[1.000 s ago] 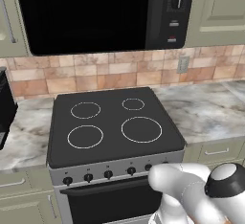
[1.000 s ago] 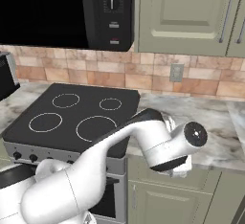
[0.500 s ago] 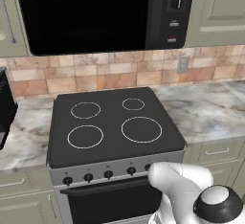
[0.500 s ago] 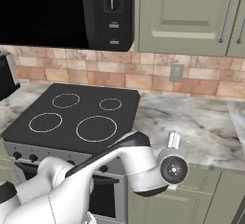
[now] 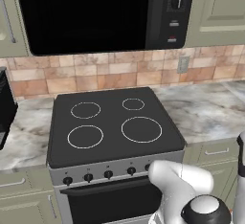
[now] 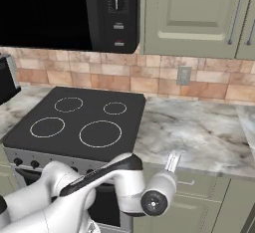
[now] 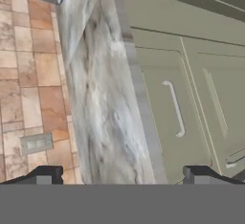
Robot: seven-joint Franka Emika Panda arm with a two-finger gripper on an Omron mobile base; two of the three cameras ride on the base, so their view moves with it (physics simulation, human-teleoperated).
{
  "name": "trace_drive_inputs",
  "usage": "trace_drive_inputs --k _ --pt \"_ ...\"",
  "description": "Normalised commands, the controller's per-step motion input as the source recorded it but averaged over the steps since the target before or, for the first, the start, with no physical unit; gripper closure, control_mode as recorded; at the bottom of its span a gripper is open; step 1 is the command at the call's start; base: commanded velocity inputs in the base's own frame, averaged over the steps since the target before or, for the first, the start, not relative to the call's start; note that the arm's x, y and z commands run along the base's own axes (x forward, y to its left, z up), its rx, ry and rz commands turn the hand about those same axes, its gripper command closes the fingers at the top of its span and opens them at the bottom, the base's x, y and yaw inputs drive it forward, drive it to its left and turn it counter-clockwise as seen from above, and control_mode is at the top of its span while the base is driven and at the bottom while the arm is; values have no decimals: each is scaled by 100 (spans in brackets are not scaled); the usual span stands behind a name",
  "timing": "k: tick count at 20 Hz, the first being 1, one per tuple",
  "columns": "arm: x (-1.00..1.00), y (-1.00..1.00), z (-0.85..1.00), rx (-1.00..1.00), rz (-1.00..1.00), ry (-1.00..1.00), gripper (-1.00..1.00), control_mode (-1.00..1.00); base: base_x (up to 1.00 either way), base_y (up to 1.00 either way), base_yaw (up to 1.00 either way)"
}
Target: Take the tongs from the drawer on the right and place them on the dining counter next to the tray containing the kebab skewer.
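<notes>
Dark finger tips of the gripper point(image 7: 119, 174) stood spread wide with nothing between them, facing the closed sage-green drawer point(image 7: 167, 122) and its silver handle point(image 7: 174, 108) beneath the marbled worktop point(image 7: 107, 117), right of the stove point(image 6: 79, 122).

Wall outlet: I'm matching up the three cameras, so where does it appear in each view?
Left base view: wall outlet upper right, on the tile backsplash, right of the stove.
Right base view: outlet right of centre, on the backsplash.
Hand view: outlet lower left; the picture is rolled sideways.
Shared landmark: the marbled worktop next to the outlet.
</notes>
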Motion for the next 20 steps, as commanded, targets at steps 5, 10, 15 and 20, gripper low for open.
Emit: trace_drive_inputs --k 5,10,15,20 --pt "0 -7 -17 0 9 0 -100 -100 0 0 0" --pt "0 -16 -24 0 16 0 -100 -100 0 0 0" --pt "0 -18 -29 2 18 0 -100 -100 0 0 0" --pt "0 -8 -29 1 10 -6 -100 -100 0 0 0"
